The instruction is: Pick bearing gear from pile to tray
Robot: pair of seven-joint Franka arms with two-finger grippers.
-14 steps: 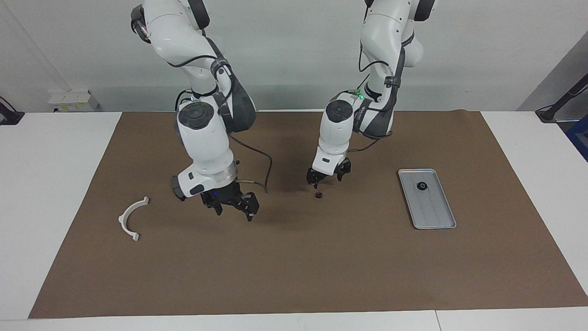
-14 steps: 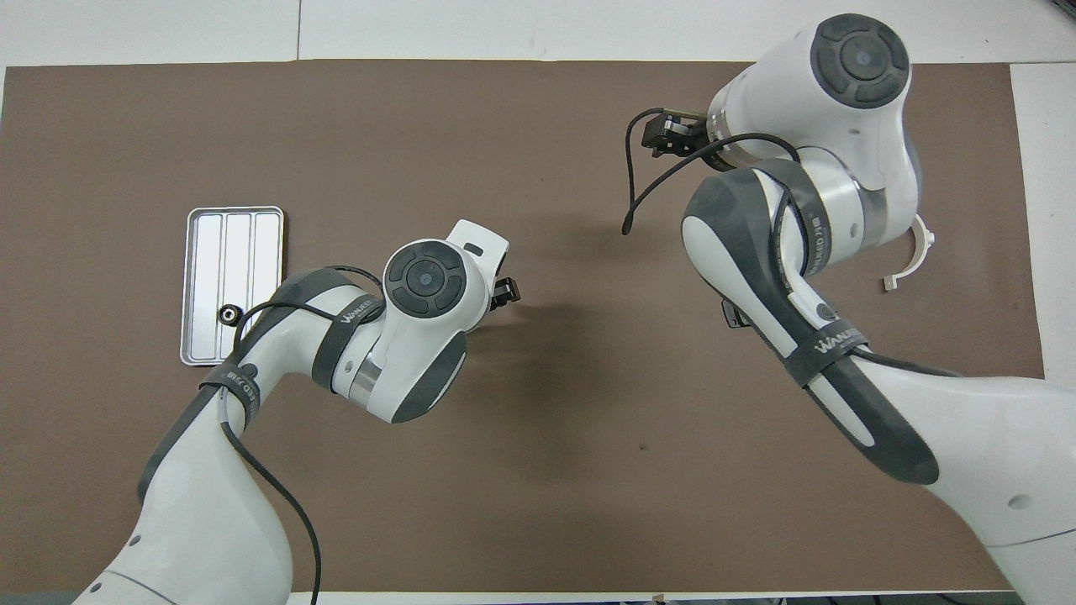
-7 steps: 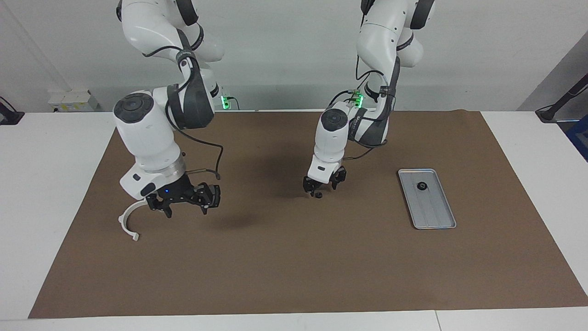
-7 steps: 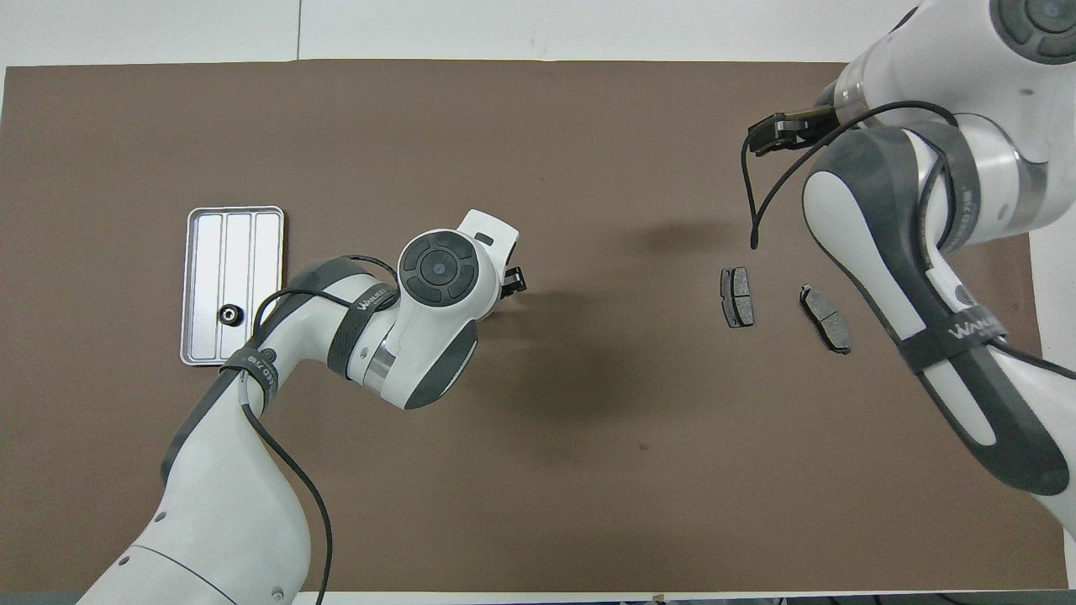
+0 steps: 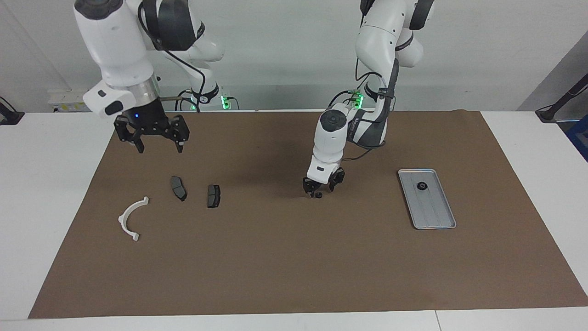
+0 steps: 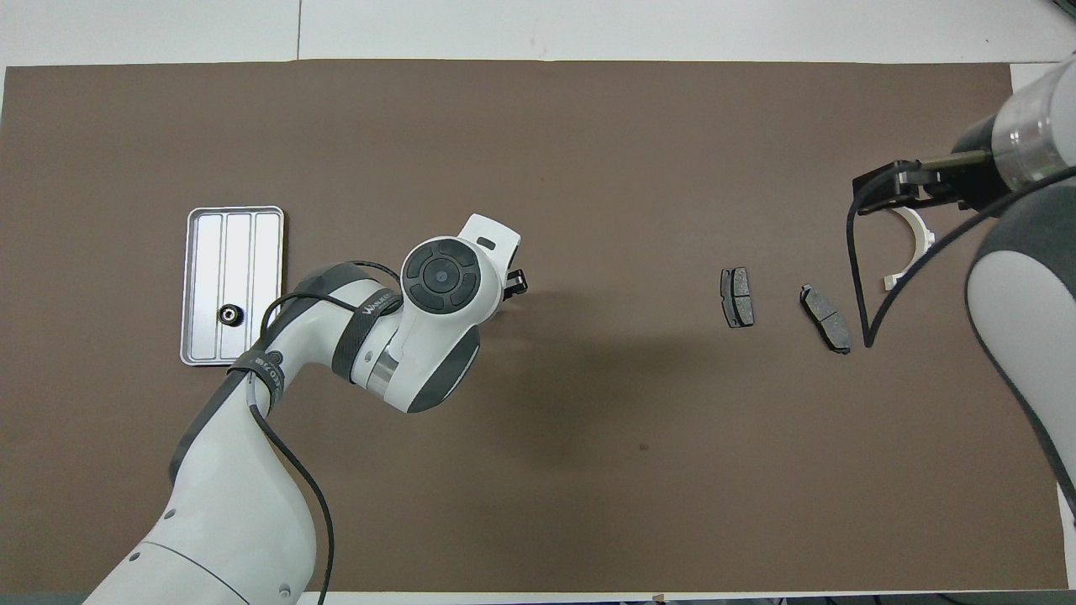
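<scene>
The pile lies spread on the brown mat: a white arc (image 5: 131, 218), two dark grey pads (image 5: 178, 187) (image 5: 213, 195) and one small black round piece (image 5: 318, 195). My left gripper (image 5: 319, 189) is low over that black piece, with open fingers on either side of it. My right gripper (image 5: 157, 140) is open and empty, raised over the mat's edge at the right arm's end. The silver tray (image 5: 434, 216) holds one black gear (image 5: 421, 185). The overhead view shows the tray (image 6: 252, 244), the gear (image 6: 228, 314), the pads (image 6: 737, 297) (image 6: 825, 318) and the arc (image 6: 916, 244). There the left wrist hides the black piece.
The brown mat (image 5: 294, 266) covers most of the white table (image 5: 50, 184). The tray stands toward the left arm's end, the arc and pads toward the right arm's end.
My right arm has risen and drawn back toward its base, uncovering the two pads. My left gripper has come down around the small black piece.
</scene>
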